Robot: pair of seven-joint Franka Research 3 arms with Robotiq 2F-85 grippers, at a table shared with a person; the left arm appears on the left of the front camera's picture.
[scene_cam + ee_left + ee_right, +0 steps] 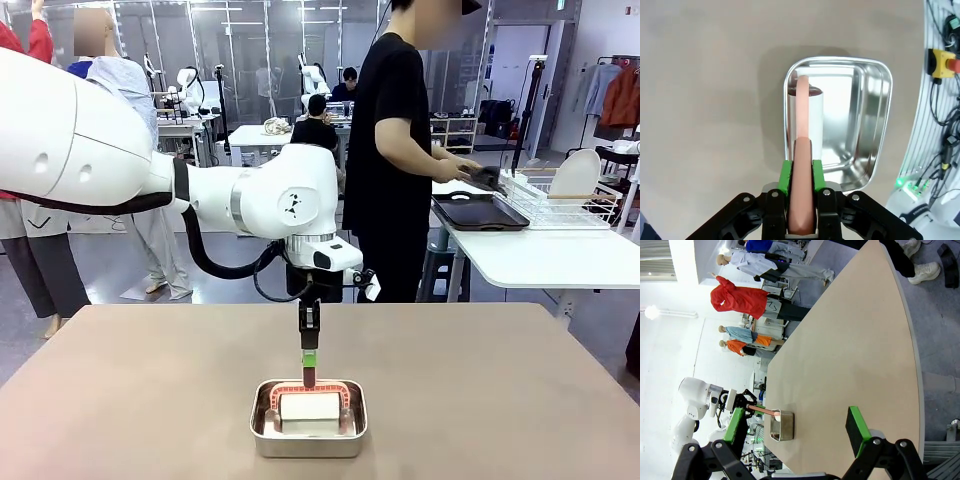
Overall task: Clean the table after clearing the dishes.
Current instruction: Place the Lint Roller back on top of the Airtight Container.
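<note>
One table [150, 380] beneath left jaws pinching a pink handle [803, 150]; right jaws spread.

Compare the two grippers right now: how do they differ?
The left gripper is shut on the pinkish handle of a tool reaching into the steel pan; the right gripper is open and holds nothing. The left hangs over the pan, the right hangs high above the table. Both have black fingers with green pads.

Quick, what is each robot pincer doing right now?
Left pincer: shut on the pink handle over the steel pan.
Right pincer: open, holding nothing.
</note>
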